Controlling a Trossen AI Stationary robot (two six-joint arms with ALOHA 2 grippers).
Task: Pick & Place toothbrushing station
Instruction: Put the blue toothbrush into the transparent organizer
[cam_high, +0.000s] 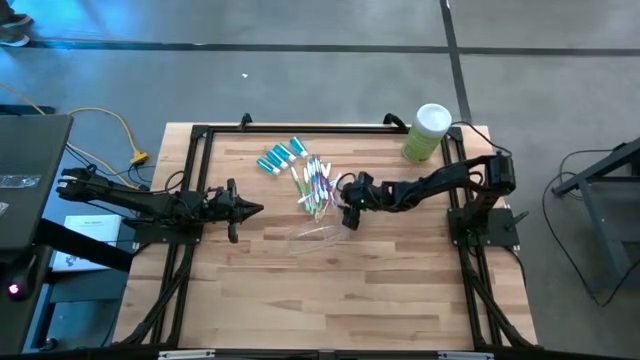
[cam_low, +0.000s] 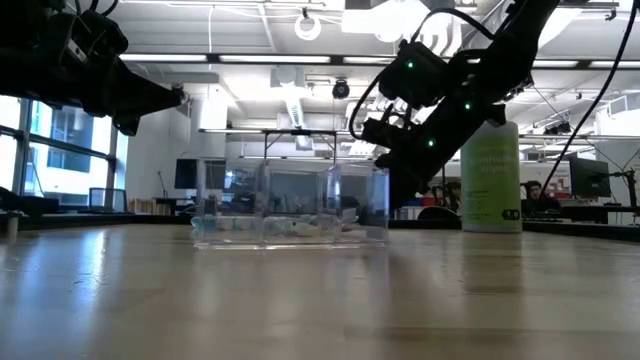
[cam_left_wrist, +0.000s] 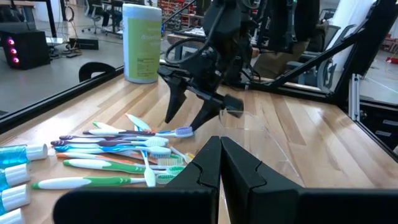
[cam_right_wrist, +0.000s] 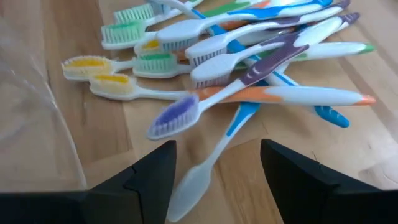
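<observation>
From above, a pale wooden counter (cam_high: 330, 290) edged by a black frame stands on a grey floor, with a yellow cable trailing off past its far left corner. The toothbrushes (cam_high: 315, 185) lie in a loose heap near the middle of the far half, and the teal-and-white toothpaste tubes (cam_high: 280, 157) lie just beside that heap on its far left. A clear plastic box (cam_high: 318, 236) lies on the near side of the heap, barely visible against the wood. A light-green canister (cam_high: 427, 133) with a white lid stands well to the right of the heap at the far edge. The right hand (cam_high: 347, 205) reaches in to the heap's right edge; the left hand (cam_high: 250, 209) waits well to the heap's left, fingers together

At counter height, an open workshop with ceiling lights fills the background. A clear box-like shape (cam_low: 290, 205) sits ahead of the heap, the canister (cam_low: 490, 178) to its right; the writing on its label is too blurred to read. The right arm slants down between them

In the left wrist view, the shut left hand (cam_left_wrist: 221, 163) points at the toothbrushes (cam_left_wrist: 124, 155), with the right hand (cam_left_wrist: 189, 109) spread open just past them

In the right wrist view, the right hand (cam_right_wrist: 217, 163) has its fingers apart, a white brush head between them, holding nothing, just over the toothbrushes (cam_right_wrist: 249, 56)
</observation>
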